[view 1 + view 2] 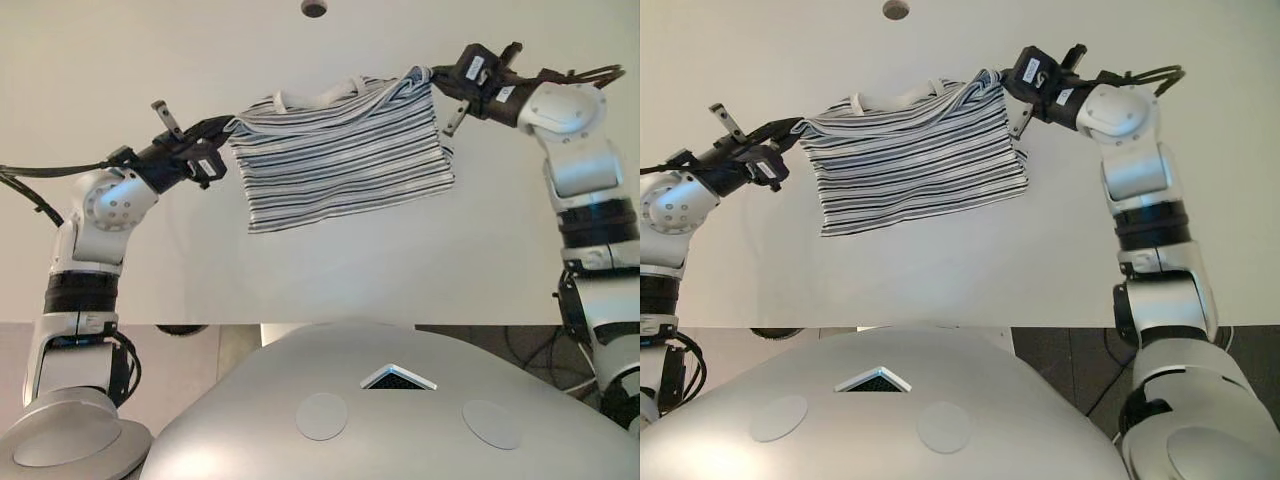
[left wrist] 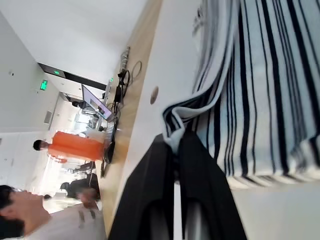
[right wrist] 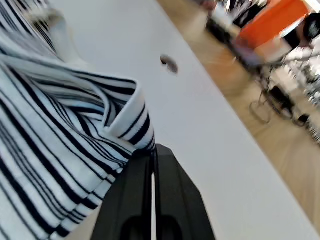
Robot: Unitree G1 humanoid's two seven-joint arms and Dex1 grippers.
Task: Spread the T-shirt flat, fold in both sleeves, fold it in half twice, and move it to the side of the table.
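Note:
A striped black, grey and white T-shirt point(image 1: 340, 155) hangs stretched between my two grippers above the white table point(image 1: 330, 270). My left gripper point(image 1: 228, 128) is shut on the shirt's left top corner, and the cloth point(image 2: 260, 90) bunches out past its black fingers point(image 2: 200, 190) in the left wrist view. At the upper right, my right gripper point(image 1: 432, 74) is shut on the other top corner. In the right wrist view the striped cloth point(image 3: 65, 135) is pinched between closed fingers point(image 3: 167, 200). The white neckline point(image 1: 315, 100) sags between the two holds.
A round grommet hole point(image 1: 314, 8) sits in the table near the far edge. The table's near edge point(image 1: 300, 323) runs just beyond my body. Wooden floor and people show beyond the table's far side in the wrist views.

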